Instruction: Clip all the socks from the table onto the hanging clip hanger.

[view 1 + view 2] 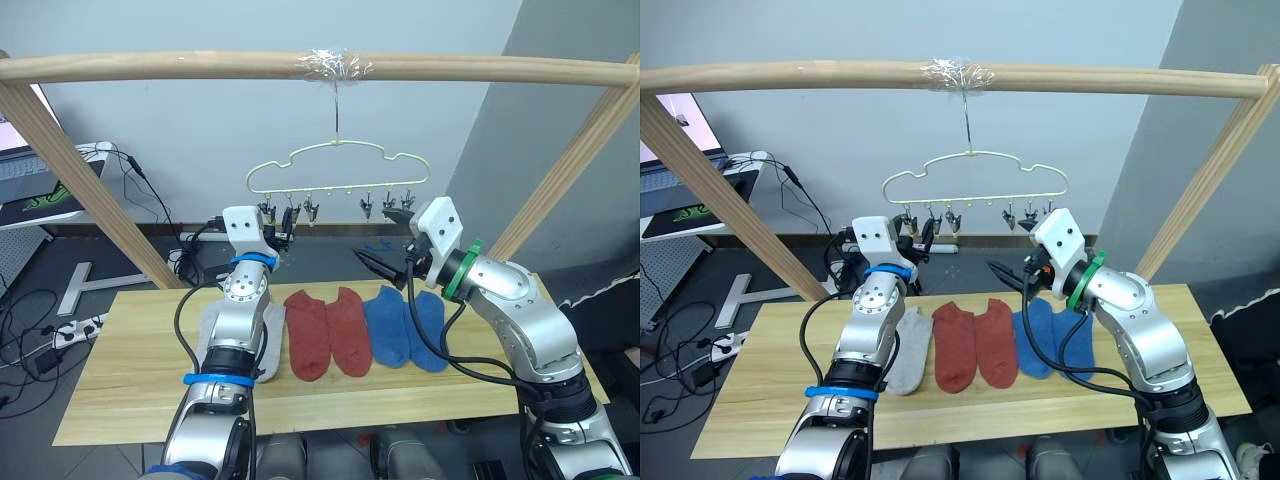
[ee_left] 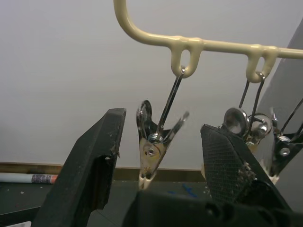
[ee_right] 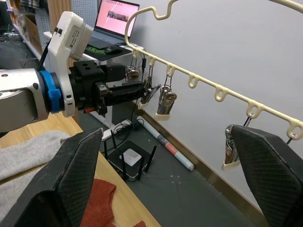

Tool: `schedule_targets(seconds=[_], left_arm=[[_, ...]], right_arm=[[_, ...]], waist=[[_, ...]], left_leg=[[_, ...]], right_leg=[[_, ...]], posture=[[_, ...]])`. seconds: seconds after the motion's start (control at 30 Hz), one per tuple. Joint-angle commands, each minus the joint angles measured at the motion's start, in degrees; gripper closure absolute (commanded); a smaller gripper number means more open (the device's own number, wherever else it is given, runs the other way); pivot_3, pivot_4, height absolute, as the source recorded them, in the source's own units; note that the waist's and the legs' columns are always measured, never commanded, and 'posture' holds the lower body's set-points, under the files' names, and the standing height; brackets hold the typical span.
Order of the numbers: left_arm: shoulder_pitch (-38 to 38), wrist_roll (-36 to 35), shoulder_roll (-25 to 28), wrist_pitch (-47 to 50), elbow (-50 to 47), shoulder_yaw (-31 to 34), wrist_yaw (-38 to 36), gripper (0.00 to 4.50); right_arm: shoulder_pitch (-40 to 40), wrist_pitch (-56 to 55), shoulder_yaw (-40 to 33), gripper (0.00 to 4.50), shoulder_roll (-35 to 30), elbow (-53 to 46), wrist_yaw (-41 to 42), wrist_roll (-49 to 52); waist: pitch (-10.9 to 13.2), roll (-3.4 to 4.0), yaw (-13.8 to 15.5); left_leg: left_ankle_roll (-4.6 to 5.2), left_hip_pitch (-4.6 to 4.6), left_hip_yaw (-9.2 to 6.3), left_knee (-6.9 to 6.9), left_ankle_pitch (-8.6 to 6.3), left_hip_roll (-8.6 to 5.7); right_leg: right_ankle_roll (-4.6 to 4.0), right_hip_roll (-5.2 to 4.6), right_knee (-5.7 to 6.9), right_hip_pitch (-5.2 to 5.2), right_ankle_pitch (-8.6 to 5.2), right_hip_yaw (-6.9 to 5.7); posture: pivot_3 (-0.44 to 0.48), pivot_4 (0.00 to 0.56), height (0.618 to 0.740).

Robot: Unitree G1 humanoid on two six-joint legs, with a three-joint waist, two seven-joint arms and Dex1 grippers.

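Hanger clip [image 2: 152, 150] hangs between the left gripper's [image 2: 161, 142] parted jaws — untouched

Lab/office: laptop [image 3: 113, 16], desk, floor cables [image 1: 40, 340].

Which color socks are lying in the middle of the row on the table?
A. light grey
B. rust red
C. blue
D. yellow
B, the rust red socks lie flat on the table between the light grey socks, next to the left arm, and the blue socks, next to the right arm.
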Motion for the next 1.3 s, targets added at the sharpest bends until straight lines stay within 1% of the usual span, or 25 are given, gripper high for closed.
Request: schedule_targets(seconds=[0.03,0.07,0.1,0.13,0.33,0.37,0.43,0.83,1.0,1.1,1.2,1.3], left_arm=[[-1.2,0.4,0.3,-1.5,-2.3,0.1,0.2,1.63],[-1.4,0.5,0.4,-1.6,-2.2,0.2,0.3,1.63],[-1.5,0.6,0.5,-1.7,-2.0,0.2,0.4,2.01],[-1.6,0.6,0.6,-1.7,-1.9,0.3,0.4,2.16],[-1.9,0.9,0.8,-2.8,-1.6,0.1,0.0,3.83],[-1.9,1.1,0.8,-3.1,-1.7,0.0,0.0,4.03],[-1.8,1.2,0.8,-3.4,-1.9,-0.3,-0.3,4.25],[-1.2,1.7,1.5,-2.8,-2.5,-1.0,-2.0,4.25],[-0.5,0.2,2.4,-0.6,-3.3,-0.1,-3.4,4.25],[0.2,-5.5,2.1,6.3,-5.9,1.2,-7.6,4.25],[0.6,-12.8,2.9,17.6,-10.5,3.2,-12.4,4.25],[-0.2,-19.4,5.8,30.6,-14.8,5.0,-16.2,4.25]], right_arm=[[-1.4,-0.2,-1.4,0.00,-0.2,-1.9,0.1,0.8],[-1.4,-0.2,-1.4,0.00,-0.2,-2.0,0.1,0.8],[-1.4,-0.2,-1.4,0.00,-0.2,-2.1,0.0,0.8],[-1.4,-0.2,-1.4,0.00,-0.2,-2.0,0.0,0.8],[-1.1,-0.2,-1.5,0.00,-0.2,-2.0,-0.1,0.8],[-1.0,-0.2,-1.5,0.00,-0.2,-2.1,-0.1,0.8],[-0.8,0.0,-1.5,0.00,-0.1,-2.3,-0.3,0.8],[-0.4,0.0,-1.1,0.00,0.0,-2.5,-0.4,0.7],[0.8,0.5,-0.8,0.00,-0.1,-2.6,-1.2,0.0],[6.8,2.4,-0.5,0.00,-2.5,-1.0,-4.4,-4.2],[14.7,2.6,-1.3,0.00,-2.5,1.0,-9.3,-7.9],[19.3,2.3,-1.2,0.00,-1.4,4.4,-12.6,-10.3]], waist=[[0.0,0.00,0.0],[0.0,0.00,0.0],[0.0,0.00,0.0],[0.0,0.00,0.0],[0.1,0.00,0.0],[0.1,0.00,0.0],[0.1,0.01,0.0],[0.5,0.03,0.0],[0.6,0.02,0.0],[0.8,-0.05,0.2],[0.8,-0.03,0.1],[1.3,-0.05,-0.4]], left_leg=[[0.00,0.00,0.00,0.00,0.00,0.00],[0.00,0.00,0.00,0.00,0.00,0.00],[0.00,0.00,0.00,0.00,0.00,0.00],[0.00,0.00,0.00,0.00,0.00,0.00],[0.00,-0.01,0.00,0.00,0.00,0.00],[0.00,-0.01,-0.01,0.00,0.00,0.00],[0.00,-0.01,0.00,0.00,0.00,0.00],[0.00,-0.05,-0.02,-0.01,0.00,0.00],[0.00,-0.05,-0.02,-0.01,0.00,0.00],[0.00,-0.09,-0.06,-0.01,0.00,0.01],[-0.02,-0.24,-0.09,-0.01,-0.01,-0.03],[-0.02,-0.25,-0.07,-0.01,-0.01,-0.08]], right_leg=[[0.00,0.00,0.00,0.00,0.00,0.00],[0.00,0.00,0.00,0.00,0.00,0.00],[0.00,0.00,0.00,0.00,0.00,0.00],[0.00,0.00,0.00,0.00,0.00,-0.01],[0.00,0.00,-0.01,0.00,0.00,-0.01],[0.00,0.00,-0.01,0.00,0.00,-0.01],[0.00,0.00,-0.01,0.00,0.00,-0.01],[0.01,0.00,-0.03,-0.03,-0.01,-0.02],[0.01,0.00,-0.03,-0.03,-0.01,-0.03],[0.02,-0.01,-0.04,-0.03,-0.01,-0.06],[0.14,-0.12,-0.09,-0.06,-0.09,-0.13],[0.17,-0.17,-0.04,-0.11,-0.10,-0.09]], posture=[[0.106,0.146,0.740],[0.105,0.146,0.740],[0.105,0.146,0.740],[0.105,0.146,0.740],[0.104,0.150,0.740],[0.102,0.151,0.740],[0.104,0.153,0.740],[0.106,0.158,0.740],[0.113,0.165,0.740],[0.119,0.173,0.740],[0.133,0.179,0.740],[0.141,0.186,0.740]])
